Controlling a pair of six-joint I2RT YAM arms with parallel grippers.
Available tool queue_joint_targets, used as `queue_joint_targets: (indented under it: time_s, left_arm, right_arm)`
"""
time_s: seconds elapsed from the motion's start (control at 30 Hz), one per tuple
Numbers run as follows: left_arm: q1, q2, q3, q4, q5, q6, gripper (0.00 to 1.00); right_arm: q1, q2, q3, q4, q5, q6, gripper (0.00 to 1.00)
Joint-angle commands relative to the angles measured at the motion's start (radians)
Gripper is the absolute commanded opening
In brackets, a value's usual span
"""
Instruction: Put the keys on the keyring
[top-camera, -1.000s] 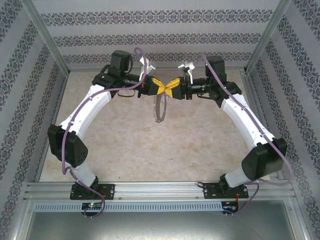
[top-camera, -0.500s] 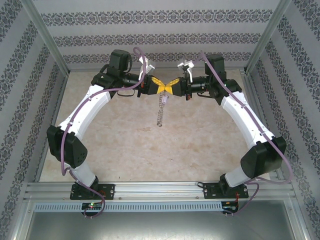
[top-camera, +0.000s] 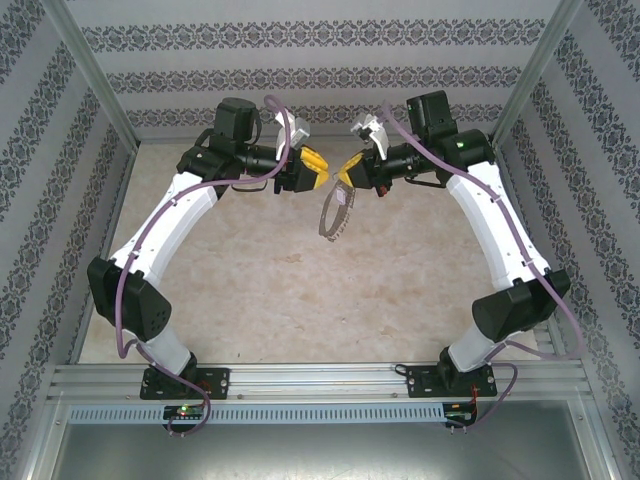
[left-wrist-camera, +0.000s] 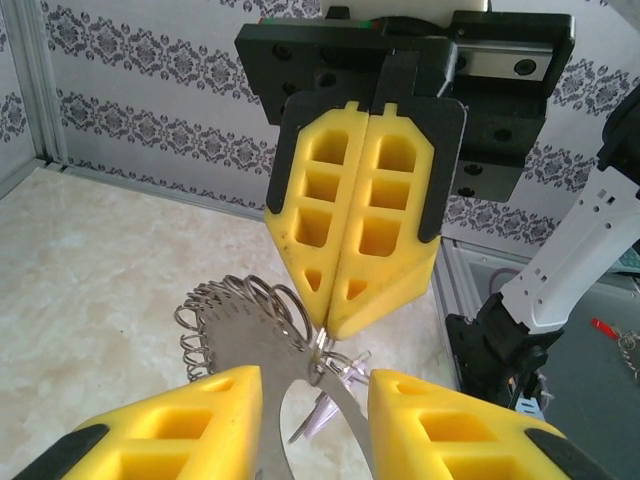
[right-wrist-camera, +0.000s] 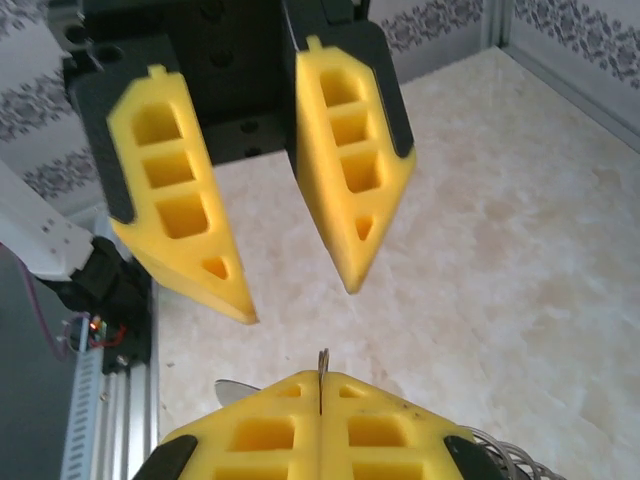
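We see two robot arms meeting tip to tip above a pale table (top-camera: 250, 290). The right gripper (left-wrist-camera: 326, 322) has its yellow fingers pressed together, clamped on the top edge of the keyring (left-wrist-camera: 262, 350). In its own wrist view, a thin sliver of metal pokes up from the seam between the fingers. The ring hangs down from that grip toward the table, its long axis near vertical and leaning a little to the left arm's side.

The left gripper (right-wrist-camera: 298, 300) faces it with fingers apart and holding nothing. From its wrist view, the ring's grey band lies straight ahead and slightly below, running through the gap between the two fingers without clearly touching either one.

A tiny pale lilac key (left-wrist-camera: 322, 412) dangles just past the band, below the right gripper's tips (we cannot tell whether it is threaded on or merely hanging close).

We judge the left arm to be the free one and the farther from that key: its target lies forward and down.
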Motion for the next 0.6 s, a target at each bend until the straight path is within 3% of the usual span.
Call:
queue_joint_targets:
  time_s: [0.0,0.3,0.57]
  left_arm:
    - [0.005,-0.008,0.050,-0.107,-0.004,0.081,0.34]
    - [0.002,0.051,0.101,-0.263,0.040,0.173,0.36]
    - [-0.005,0.086,0.104,-0.288,0.067,0.199,0.35]
  right_arm:
    - [0.029,0.051,0.108,-0.194,0.109,-0.115,0.00]
    - [0.059,0.175,0.328,-0.383,0.143,-0.182,0.00]
    - [0.082,0.208,0.375,-0.414,0.136,-0.192,0.00]
